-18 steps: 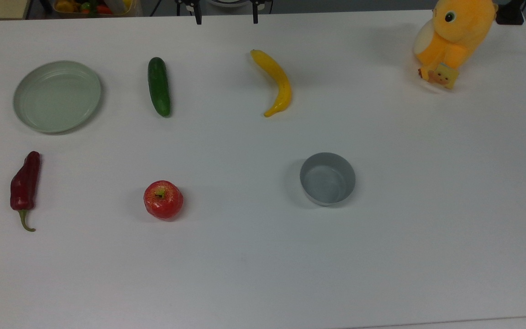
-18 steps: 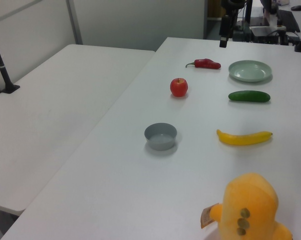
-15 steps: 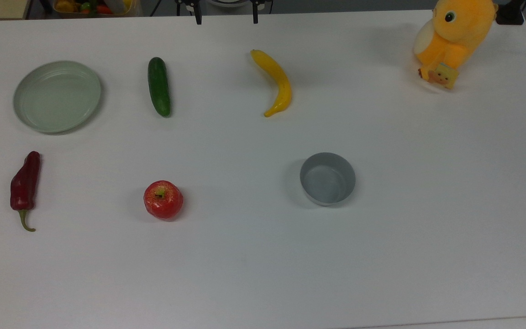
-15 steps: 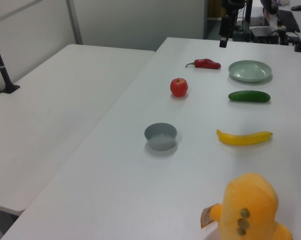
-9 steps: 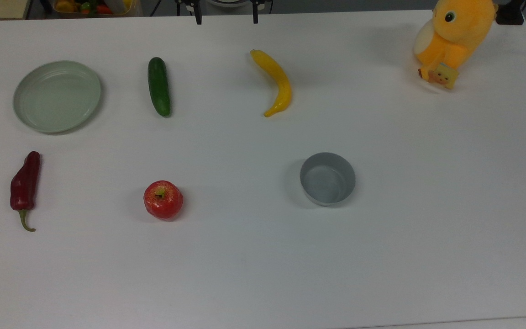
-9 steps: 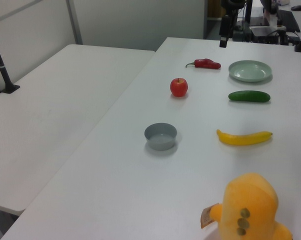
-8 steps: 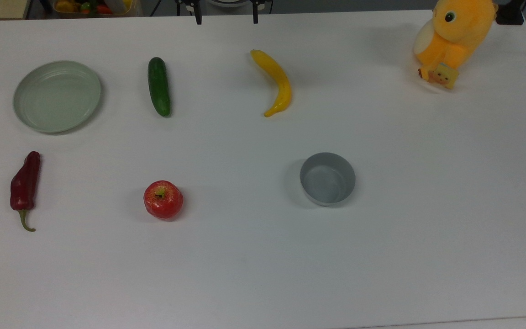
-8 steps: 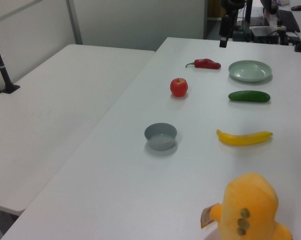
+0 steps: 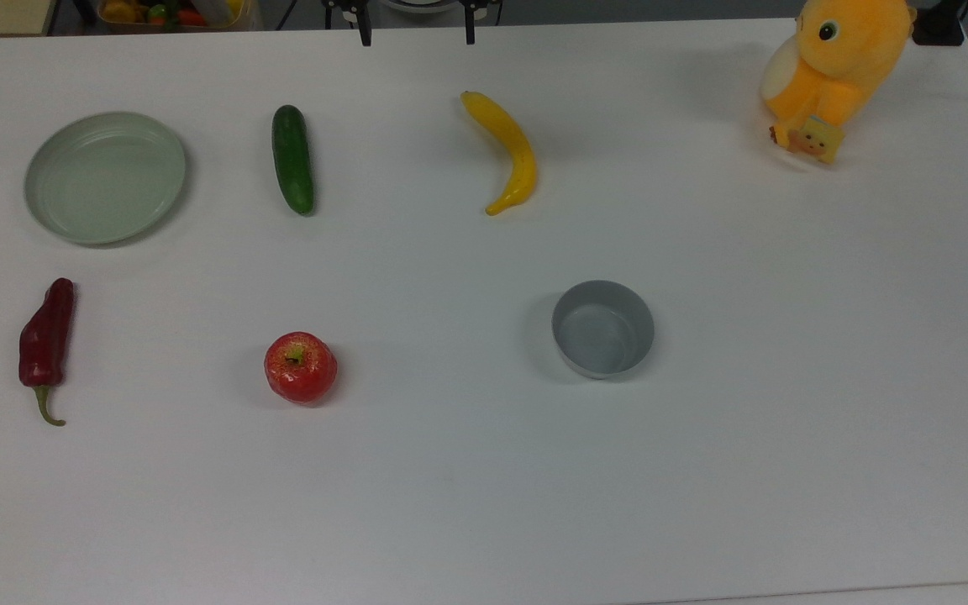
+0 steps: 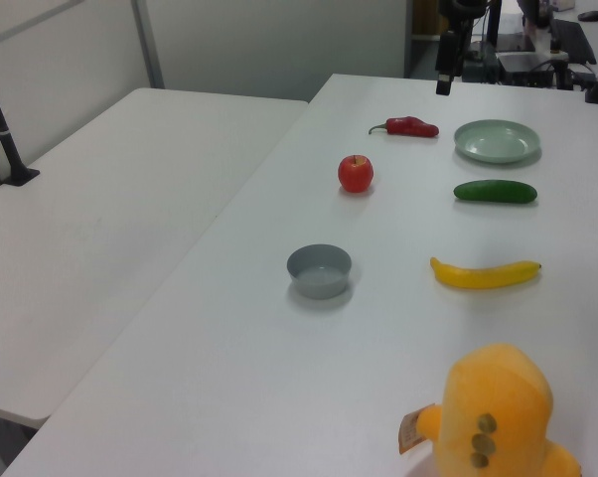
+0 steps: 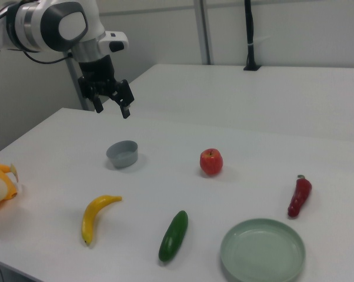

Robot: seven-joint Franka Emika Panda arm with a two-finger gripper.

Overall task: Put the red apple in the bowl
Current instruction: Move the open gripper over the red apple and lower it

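Note:
The red apple (image 9: 300,367) sits on the white table, left of the middle in the top view; it is also on the table in the left view (image 10: 356,173) and the right view (image 11: 211,161). The small grey bowl (image 9: 602,328) stands empty to the apple's right in the top view, and appears again as the bowl (image 10: 319,270) and the bowl (image 11: 122,153). My gripper (image 11: 112,111) hangs open and empty in the air, above and to the left of the bowl in the right view, well away from the apple.
On the table (image 9: 467,470) lie a pale-green plate (image 9: 105,177), a cucumber (image 9: 292,159), a banana (image 9: 507,151) and a dark-red chili pepper (image 9: 46,340). An orange plush toy (image 9: 837,71) stands at the top view's upper right corner.

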